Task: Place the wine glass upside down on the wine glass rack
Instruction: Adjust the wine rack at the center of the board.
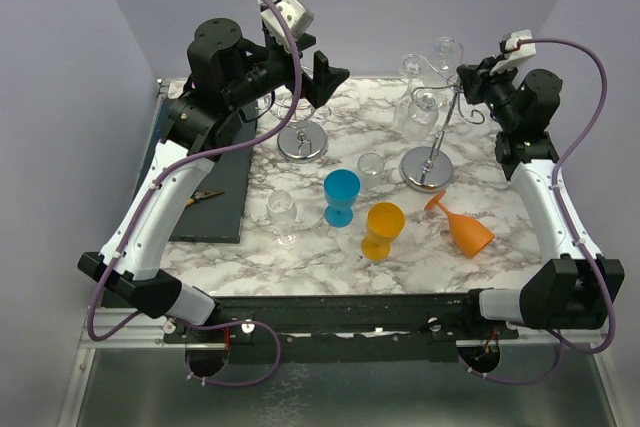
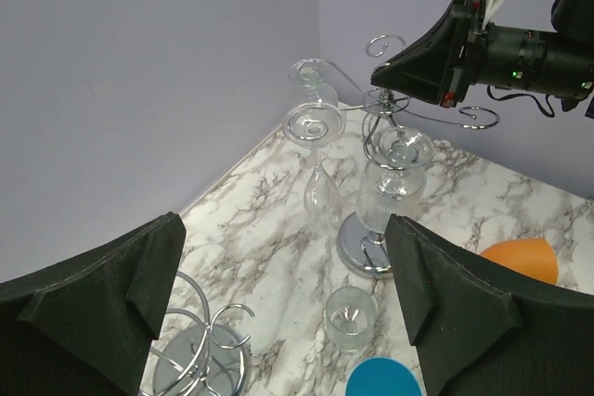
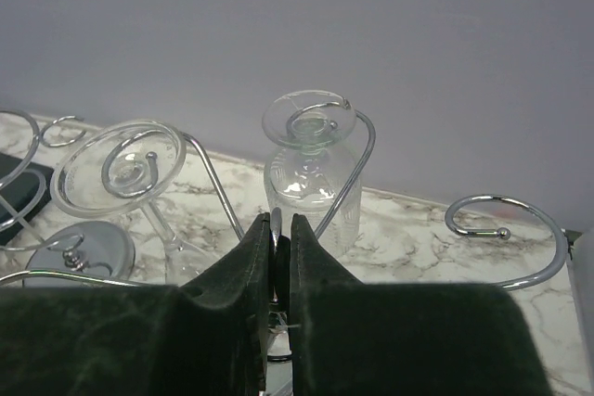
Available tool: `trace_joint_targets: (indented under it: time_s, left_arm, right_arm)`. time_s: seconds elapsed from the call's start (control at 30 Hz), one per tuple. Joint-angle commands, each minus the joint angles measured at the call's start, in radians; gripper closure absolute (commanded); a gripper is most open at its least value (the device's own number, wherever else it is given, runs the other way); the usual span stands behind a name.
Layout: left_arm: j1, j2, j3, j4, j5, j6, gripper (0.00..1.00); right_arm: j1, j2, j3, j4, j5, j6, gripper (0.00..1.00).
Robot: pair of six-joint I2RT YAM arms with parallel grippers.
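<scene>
left arm (image 1: 165, 197): raised, elbow bent, left gripper (image 2: 278, 229) spread wide, empty | right arm (image 1: 545, 192): reaching to wine glass rack (image 1: 428, 165) top, right gripper (image 3: 280, 224) pinched nearly together | wine glass (image 3: 311, 173): hanging upside down in rack hook

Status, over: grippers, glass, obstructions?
Left gripper open, empty. Right gripper nearly shut at rack top, no glass held. Orange glass lying on table. Hung glasses crowd rack.

Rack (image 1: 425, 169) is shiny metal; wine glass (image 3: 311, 183) clear.
</scene>
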Motion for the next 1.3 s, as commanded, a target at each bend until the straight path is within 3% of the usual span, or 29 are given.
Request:
trace_joint_targets:
  time_s: [0.0, 0.2, 0.43, 0.83, 1.13, 1.27]
  left_arm:
    - [0.004, -0.030, -0.010, 0.011, 0.025, 0.012, 0.01]
    - [0.005, -0.030, -0.013, 0.012, 0.025, 0.022, 0.01]
    - [0.005, -0.043, -0.030, 0.014, 0.025, 0.033, 0.01]
    - [0.005, -0.068, -0.064, 0.014, 0.027, 0.038, 0.01]
    - [0.005, -0.097, -0.098, 0.014, 0.019, 0.023, 0.01]
    - [0.004, -0.115, -0.127, 0.013, 0.008, 0.002, 0.01]
  right_arm:
    - [0.025, -0.084, 0.010, 0.387, 0.143, 0.063, 1.00]
    - [0.134, -0.072, -0.025, 0.437, 0.330, 0.023, 1.00]
    - [0.286, -0.041, -0.083, 0.574, 0.547, -0.138, 1.00]
    - [0.340, -0.063, -0.128, 0.601, 0.837, -0.198, 1.00]
    - [0.388, -0.104, -0.184, 0.568, 0.871, -0.220, 0.99]
    - [0.415, -0.114, -0.182, 0.525, 0.882, -0.209, 0.84]
